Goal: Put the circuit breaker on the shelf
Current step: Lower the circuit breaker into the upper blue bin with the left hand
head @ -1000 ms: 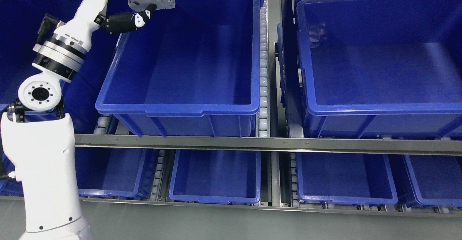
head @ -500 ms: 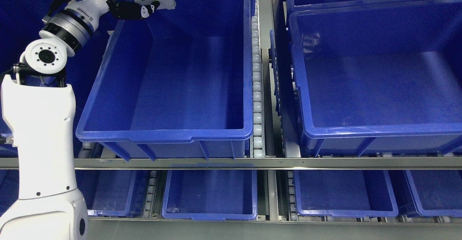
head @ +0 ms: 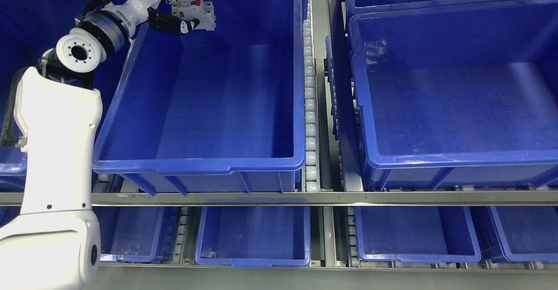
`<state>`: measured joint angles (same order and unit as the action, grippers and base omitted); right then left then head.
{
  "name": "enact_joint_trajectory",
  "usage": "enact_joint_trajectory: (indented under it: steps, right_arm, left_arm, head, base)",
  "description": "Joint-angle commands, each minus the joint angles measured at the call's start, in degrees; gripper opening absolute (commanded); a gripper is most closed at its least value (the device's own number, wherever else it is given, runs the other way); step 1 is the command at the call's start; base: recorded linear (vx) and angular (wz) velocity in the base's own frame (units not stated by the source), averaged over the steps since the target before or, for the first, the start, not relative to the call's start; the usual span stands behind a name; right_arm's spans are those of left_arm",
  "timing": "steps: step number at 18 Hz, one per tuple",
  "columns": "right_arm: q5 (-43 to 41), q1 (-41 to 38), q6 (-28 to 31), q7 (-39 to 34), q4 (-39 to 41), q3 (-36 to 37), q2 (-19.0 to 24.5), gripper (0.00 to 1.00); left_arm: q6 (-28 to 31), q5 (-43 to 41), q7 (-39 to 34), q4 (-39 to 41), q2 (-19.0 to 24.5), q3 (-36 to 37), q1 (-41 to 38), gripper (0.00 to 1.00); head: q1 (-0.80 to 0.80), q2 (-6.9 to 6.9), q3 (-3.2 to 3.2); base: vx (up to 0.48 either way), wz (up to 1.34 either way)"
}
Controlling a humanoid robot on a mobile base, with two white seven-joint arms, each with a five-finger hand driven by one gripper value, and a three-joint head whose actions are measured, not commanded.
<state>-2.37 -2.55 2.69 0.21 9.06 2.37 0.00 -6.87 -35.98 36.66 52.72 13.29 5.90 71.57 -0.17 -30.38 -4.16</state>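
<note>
1. We see the left hand (head: 181, 13) wrapped around the circuit breaker (head: 195, 10), dark fingers (head: 174, 23) curled under its lower side and the rest of the hand behind its top; the right hand is out of sight.

2. The breaker hangs in the air over the far left corner of the large blue bin (head: 200, 165) on the upper shelf level, above the bin's open inside and near its back wall; it does not appear to touch wall or floor.

3. We judge the breaker a rigid, blocky thing of hard moulded plastic (white casing, red switch levers on top); it should neither bend nor squash under the fingers, and it is probably compact and fairly dense for its bulk.

4. The smooth casing may be somewhat slippery; flat opposite faces offer the surest hold, and the present grip across the body seems sound to us.

5. We would keep clear of the red levers; pressing them could flip them, and they give poor purchase.

6. A drop onto the bin floor could chip the casing or bounce it, so we think lowering close before the fingers let go is the safer course; the bin looks empty, so nothing blocks the way.
</note>
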Motion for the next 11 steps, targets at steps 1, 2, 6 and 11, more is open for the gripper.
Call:
enact_joint_trajectory:
  steps: [1,2,6,11]
  right_arm:
    - [0.0,0.0,0.0,0.0,0.0,0.0,-1.0,1.0]
    - [0.0,0.0,0.0,0.0,0.0,0.0,-1.0,1.0]
    - [0.0,0.0,0.0,0.0,0.0,0.0,-1.0,1.0]
    - [0.0,0.0,0.0,0.0,0.0,0.0,-1.0,1.0]
  left_arm:
    - [0.0,-1.2,0.2,-22.7,-2.3,12.0,7.8,0.16]
    - [-0.1,-1.2,0.2,-24.6,-2.6,13.1,8.1,0.16]
    - [-0.1,-1.2,0.1,-25.6,-4.1,13.4,8.1,0.17]
    - [0.0,-1.8,-0.4,-28.3,-6.3,15.3,8.3,0.24]
  head:
    - [0.0,0.0,0.0]
    - [0.0,0.0,0.0]
    - [0.0,0.0,0.0]
    - [0.0,0.0,0.0]
  base:
    - [0.0,0.0]
    - [0.0,0.0]
    - [0.0,0.0]
    - [0.0,0.0]
